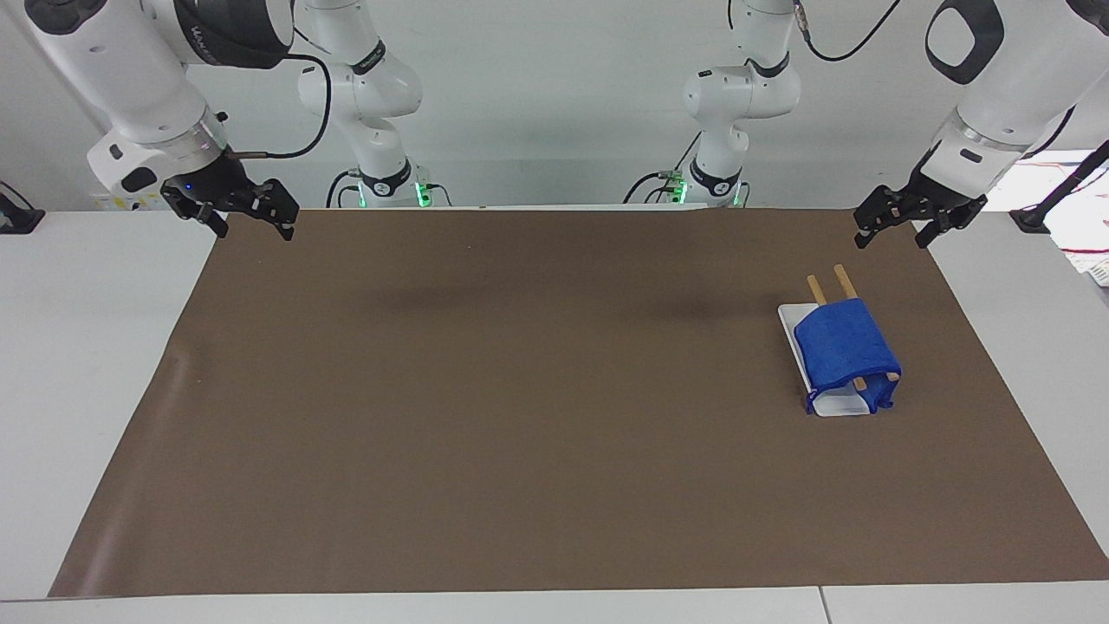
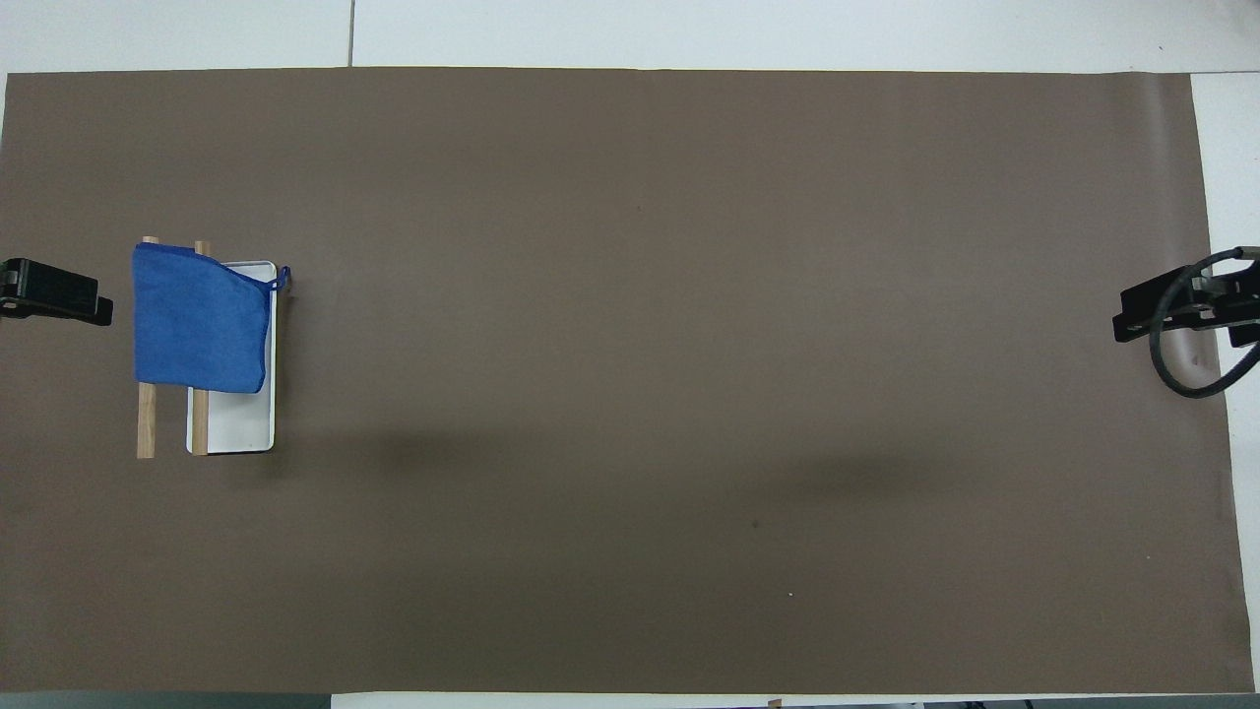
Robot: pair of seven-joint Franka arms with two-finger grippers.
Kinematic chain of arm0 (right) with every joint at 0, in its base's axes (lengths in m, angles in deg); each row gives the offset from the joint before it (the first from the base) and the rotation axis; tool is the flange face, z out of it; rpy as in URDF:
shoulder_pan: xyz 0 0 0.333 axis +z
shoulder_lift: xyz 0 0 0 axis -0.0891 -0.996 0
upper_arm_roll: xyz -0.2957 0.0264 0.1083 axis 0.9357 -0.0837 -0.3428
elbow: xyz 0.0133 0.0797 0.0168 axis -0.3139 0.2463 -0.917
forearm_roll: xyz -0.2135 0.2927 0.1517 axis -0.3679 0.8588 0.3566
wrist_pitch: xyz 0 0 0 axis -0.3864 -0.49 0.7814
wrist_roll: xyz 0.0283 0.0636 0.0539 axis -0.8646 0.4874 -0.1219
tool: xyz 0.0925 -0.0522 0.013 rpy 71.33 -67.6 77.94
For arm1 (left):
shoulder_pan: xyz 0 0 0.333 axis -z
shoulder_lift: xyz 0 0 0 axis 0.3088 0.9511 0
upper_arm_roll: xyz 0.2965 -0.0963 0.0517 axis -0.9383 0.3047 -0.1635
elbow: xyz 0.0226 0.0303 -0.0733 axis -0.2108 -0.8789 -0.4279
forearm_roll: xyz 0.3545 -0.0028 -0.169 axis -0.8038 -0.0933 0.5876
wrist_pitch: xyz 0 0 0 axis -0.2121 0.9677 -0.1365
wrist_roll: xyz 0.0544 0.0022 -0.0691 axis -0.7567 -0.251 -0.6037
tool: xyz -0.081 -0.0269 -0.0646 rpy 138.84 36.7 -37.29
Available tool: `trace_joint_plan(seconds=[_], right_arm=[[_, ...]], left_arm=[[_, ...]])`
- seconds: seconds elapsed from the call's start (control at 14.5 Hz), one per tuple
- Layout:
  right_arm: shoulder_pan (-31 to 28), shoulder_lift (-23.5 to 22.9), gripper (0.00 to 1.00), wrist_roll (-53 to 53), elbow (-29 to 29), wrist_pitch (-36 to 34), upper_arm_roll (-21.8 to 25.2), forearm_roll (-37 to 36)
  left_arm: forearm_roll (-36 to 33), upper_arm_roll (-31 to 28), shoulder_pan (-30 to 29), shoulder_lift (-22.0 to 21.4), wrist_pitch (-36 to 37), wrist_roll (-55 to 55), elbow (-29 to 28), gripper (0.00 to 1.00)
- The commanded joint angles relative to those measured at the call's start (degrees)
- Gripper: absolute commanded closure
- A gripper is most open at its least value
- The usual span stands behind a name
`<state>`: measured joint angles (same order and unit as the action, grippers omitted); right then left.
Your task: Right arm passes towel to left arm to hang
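The blue towel (image 1: 845,347) (image 2: 197,315) hangs draped over two wooden rods (image 1: 842,279) (image 2: 146,423) above a white tray (image 1: 840,406) (image 2: 236,423), toward the left arm's end of the table. Its thin loop (image 2: 283,279) sticks out at one corner. My left gripper (image 1: 892,238) (image 2: 54,300) hovers open and empty over the mat's corner, apart from the towel. At the opposite end, my right gripper (image 1: 256,227) (image 2: 1171,315) hangs open over the mat's edge, holding nothing.
A brown mat (image 1: 520,390) covers most of the white table (image 1: 87,347). The green-lit bases of my two white arms stand at the robots' edge of the table. A black cable (image 2: 1196,379) loops by the right gripper.
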<state>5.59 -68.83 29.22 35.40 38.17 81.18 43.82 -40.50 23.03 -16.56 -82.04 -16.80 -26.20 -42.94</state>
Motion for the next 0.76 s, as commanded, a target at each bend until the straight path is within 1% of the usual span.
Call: trace_joint_plan(seconds=[0.0, 0.69], right_arm=[[-0.48, 0.72, 0.0, 1.56, 0.68, 0.44, -0.31, -0.59], [-0.4, 0.72, 0.0, 1.65, 0.6, 0.79, -0.31, -0.59]], left_arm=[[-1.31, -0.58, 1.03, -1.36, -1.38, 0.42, -1.62, 0.0], [-1.31, -0.58, 0.94, -1.8, -2.35, 0.42, -2.77, 0.0]])
